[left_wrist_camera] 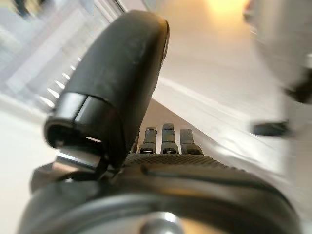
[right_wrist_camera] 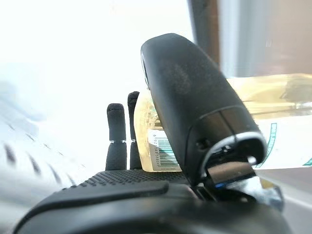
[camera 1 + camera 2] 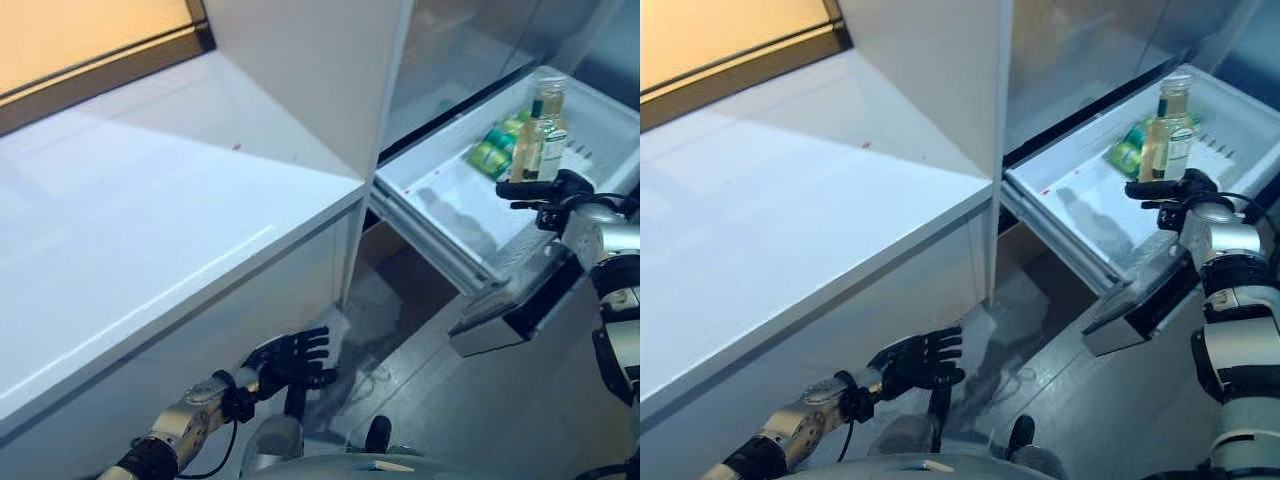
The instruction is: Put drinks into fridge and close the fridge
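White laminate covered the counter (image 3: 150,230), whose front edge ran diagonally down toward the robot's left and ended at a sharp corner beside a tall white cabinet panel (image 3: 310,70). Just past that corner the fridge drawer (image 3: 440,195) stood pulled out, its white rim slanting up to the right and its near wall overhanging the grey floor (image 3: 440,390). Between the counter's face and the drawer's underside lay an open gap of floor, crossed by shadows and patches of reflected light.

The right hand (image 3: 1175,195) was at the drawer's right end, its fingers and thumb wrapped around a clear bottle of pale yellow drink (image 3: 1167,135), held upright with its base inside the drawer's rim. The right wrist view showed the thumb across the bottle's label and the fingertips (image 2: 116,131) curling past its far side. Just behind the bottle, toward the drawer's back corner, lay green cans (image 3: 497,148), close to it though whether they touched could not be told. The drawer's near half was bare white floor.

The left hand (image 3: 290,358) hung low before the counter's face, above the floor, fingers loosely extended and holding nothing.
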Motion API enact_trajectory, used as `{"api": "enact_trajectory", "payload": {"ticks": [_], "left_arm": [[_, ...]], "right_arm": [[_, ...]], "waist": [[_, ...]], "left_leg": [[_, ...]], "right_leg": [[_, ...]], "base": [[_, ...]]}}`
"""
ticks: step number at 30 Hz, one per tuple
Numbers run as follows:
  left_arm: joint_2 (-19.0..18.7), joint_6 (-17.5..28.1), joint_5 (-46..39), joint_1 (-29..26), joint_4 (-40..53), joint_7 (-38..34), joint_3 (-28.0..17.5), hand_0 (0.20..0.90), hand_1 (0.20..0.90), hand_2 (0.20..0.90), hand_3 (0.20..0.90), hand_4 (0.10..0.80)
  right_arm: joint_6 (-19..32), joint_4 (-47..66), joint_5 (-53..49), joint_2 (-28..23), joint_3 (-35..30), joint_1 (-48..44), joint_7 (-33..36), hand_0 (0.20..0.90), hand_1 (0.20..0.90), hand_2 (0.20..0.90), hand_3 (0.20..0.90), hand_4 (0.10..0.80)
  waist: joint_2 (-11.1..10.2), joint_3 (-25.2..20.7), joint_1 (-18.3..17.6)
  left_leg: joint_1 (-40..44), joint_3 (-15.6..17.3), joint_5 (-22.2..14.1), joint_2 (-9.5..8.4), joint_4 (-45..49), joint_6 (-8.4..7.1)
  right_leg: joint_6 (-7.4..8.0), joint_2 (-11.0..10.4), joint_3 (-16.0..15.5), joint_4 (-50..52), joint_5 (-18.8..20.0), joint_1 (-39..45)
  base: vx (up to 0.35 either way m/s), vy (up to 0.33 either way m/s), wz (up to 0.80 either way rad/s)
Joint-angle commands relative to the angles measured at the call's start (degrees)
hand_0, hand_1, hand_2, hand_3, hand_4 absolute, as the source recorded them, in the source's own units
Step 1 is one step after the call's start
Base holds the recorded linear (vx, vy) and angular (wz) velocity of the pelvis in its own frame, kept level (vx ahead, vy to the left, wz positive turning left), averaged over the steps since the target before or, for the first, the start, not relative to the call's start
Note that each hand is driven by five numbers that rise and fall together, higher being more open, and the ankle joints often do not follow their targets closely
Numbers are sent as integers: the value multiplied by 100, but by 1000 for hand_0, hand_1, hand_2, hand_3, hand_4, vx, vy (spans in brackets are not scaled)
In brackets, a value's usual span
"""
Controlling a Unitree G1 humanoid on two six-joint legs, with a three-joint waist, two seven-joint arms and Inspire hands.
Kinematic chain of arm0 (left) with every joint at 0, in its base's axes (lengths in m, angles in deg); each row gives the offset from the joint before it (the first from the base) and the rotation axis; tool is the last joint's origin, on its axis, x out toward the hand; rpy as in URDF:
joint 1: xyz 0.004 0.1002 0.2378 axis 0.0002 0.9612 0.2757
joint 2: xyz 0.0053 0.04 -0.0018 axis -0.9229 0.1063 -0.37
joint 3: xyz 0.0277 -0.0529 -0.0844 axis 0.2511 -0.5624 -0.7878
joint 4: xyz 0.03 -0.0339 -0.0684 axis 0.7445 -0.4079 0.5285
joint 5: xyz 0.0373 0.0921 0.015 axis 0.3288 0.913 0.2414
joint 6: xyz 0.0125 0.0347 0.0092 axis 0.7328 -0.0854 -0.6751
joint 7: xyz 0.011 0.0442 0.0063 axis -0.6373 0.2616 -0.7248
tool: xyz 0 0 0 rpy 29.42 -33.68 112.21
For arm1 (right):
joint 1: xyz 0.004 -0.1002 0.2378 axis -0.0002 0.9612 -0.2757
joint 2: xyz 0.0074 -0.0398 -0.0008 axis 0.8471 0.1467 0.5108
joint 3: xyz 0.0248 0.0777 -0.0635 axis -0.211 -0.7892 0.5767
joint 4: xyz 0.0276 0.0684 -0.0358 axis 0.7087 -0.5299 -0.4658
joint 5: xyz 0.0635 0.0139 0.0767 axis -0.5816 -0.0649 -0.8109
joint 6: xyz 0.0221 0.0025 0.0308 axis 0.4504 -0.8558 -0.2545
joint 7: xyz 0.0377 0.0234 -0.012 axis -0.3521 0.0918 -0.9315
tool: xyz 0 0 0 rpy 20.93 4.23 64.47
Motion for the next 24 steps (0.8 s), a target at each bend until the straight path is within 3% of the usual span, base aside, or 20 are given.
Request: {"api": "enact_trajectory", "payload": {"ticks": [1,2,9,18,24], "left_arm": [[-56,715,232,-105,238,282,-105,900,900,900,900,800],[0,838,399,-72,-166,231,-274,900,900,900,900,800],[48,984,864,-110,-874,103,-755,900,900,900,900,800],[-18,865,1175,-243,-1125,-33,-1010,900,900,900,900,800],[10,779,1259,-298,-1391,-211,-1158,900,900,900,900,800]], "right_arm": [[564,363,393,-751,235,-1129,-2,300,300,300,200,100],[234,214,702,-799,236,-1041,-154,300,300,300,200,100],[-757,-174,2147,-995,496,-756,-1144,300,300,300,200,100],[-1119,-676,3238,-1040,735,-798,-2056,300,300,300,200,100],[-1171,-783,3631,-979,926,-890,-2305,300,300,300,200,100]], "waist": [[-257,-47,70],[-256,105,116],[-280,439,188],[-252,745,273],[-220,851,289]], "left_leg": [[-81,259,-937,-454,702,364],[-152,227,-912,-449,728,366],[-283,165,-875,-444,755,381],[-377,195,-891,-447,821,405],[-412,214,-873,-451,842,400]], "right_leg": [[-286,224,20,1160,-680,-450],[-308,229,0,1196,-675,-510],[-321,206,-68,1254,-642,-648],[-277,162,-95,1296,-603,-729],[-236,136,-89,1271,-548,-747]], "base": [[-13,-34,14],[-9,-29,13],[-3,-20,14],[-20,-3,4],[0,0,0]]}}
